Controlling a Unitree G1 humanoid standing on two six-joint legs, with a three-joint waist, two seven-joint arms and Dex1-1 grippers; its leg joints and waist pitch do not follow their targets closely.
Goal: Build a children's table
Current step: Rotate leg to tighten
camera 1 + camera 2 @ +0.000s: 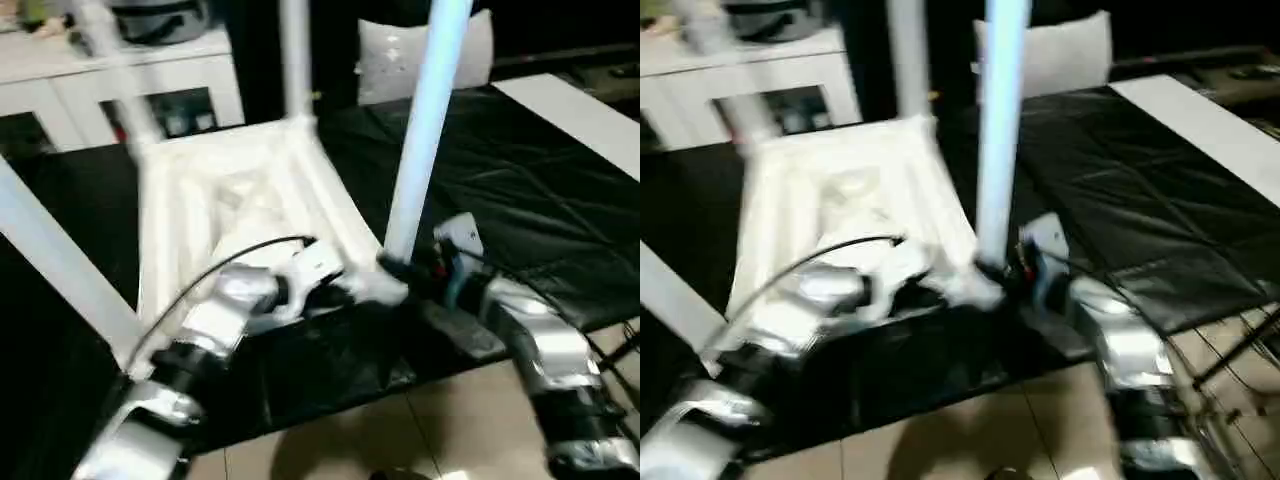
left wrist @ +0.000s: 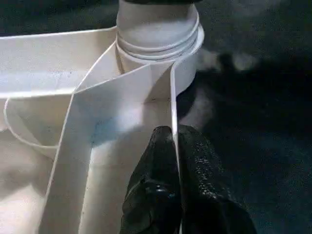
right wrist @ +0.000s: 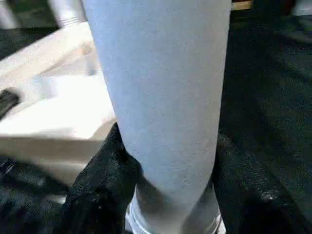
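Tabletop [image 1: 240, 200]: smooth white plastic, ribbed underside up. Tapered round leg [image 1: 425, 130] held upright by right gripper [image 3: 165, 161]; rim pinched by left gripper [image 2: 175, 190].

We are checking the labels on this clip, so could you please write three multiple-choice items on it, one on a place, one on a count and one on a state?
1. Where do the left jaws grip the top?
A. on its thin side wall near a corner socket
B. on a leg
C. on the mat

2. How many legs stand up from the top in the head views?
A. one
B. two
C. four

3. What is the right gripper doing?
A. hanging free
B. closed around the near leg, low down
C. pressing on the mat

Answers:
1 A, the left wrist view shows the left gripper pinching the wall just short of the socket.
2 C, four white legs rise from the corners.
3 B, a black finger sits on each side of the leg.
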